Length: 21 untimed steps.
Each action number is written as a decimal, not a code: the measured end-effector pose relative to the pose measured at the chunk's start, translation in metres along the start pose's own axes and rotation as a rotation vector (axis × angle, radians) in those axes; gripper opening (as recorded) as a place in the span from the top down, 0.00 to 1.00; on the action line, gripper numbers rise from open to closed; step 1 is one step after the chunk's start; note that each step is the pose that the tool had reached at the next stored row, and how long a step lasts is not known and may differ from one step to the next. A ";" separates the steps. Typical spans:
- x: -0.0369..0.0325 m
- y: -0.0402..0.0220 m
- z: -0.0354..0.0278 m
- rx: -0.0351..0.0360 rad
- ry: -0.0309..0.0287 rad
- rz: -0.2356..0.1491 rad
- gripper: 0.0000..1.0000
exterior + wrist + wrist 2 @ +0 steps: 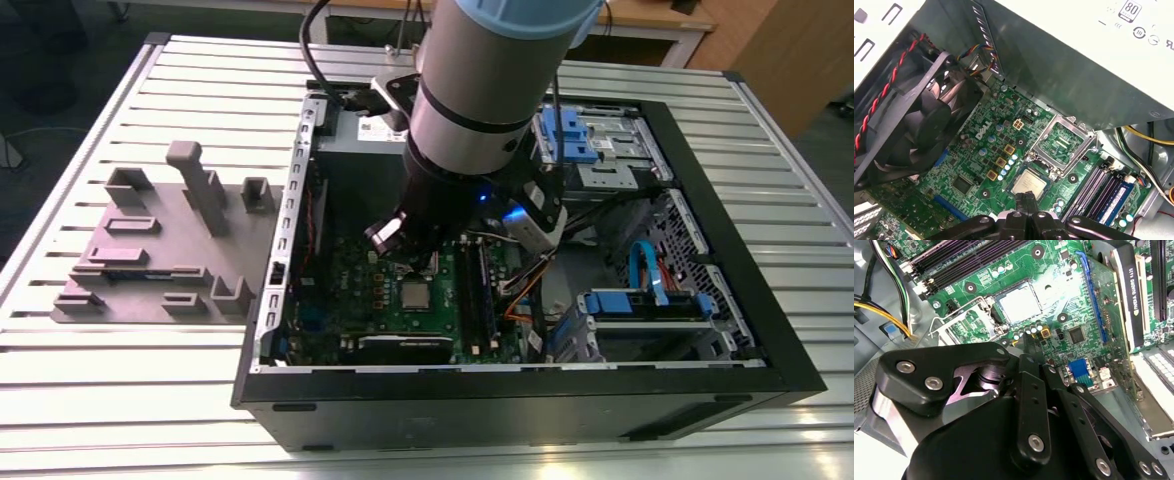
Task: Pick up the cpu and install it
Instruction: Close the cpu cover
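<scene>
Cpu [1029, 183] lies flat in the motherboard [979, 150] socket, just beyond the tips of the pincer [1026, 200] and slightly below them, with the hinged socket frame [1063, 141] swung open past it. In both wrist views the pincer's fingers [1032, 347] meet with no gap and nothing between them, so it is clenched and empty. Being square, the chip offers no long axis; its edges run parallel to the frame's.
</scene>
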State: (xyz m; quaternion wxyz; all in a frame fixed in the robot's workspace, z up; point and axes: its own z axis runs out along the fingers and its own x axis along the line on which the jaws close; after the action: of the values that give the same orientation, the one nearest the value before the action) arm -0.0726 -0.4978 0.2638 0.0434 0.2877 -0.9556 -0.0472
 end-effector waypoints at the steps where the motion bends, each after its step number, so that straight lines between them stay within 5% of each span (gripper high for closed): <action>1: 0.0000 0.0000 0.0000 0.0001 0.0001 0.000 0.90; 3: -0.0001 -0.0001 0.0001 0.0014 -0.0018 -0.001 0.90; 7: -0.0001 -0.0002 0.0010 0.0116 -0.0185 -0.003 0.90; 21: -0.0051 -0.0039 0.0052 0.0124 -0.0180 -0.010 0.90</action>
State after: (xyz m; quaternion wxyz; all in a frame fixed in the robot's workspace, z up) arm -0.0668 -0.4979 0.2579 0.0328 0.2923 -0.9547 -0.0441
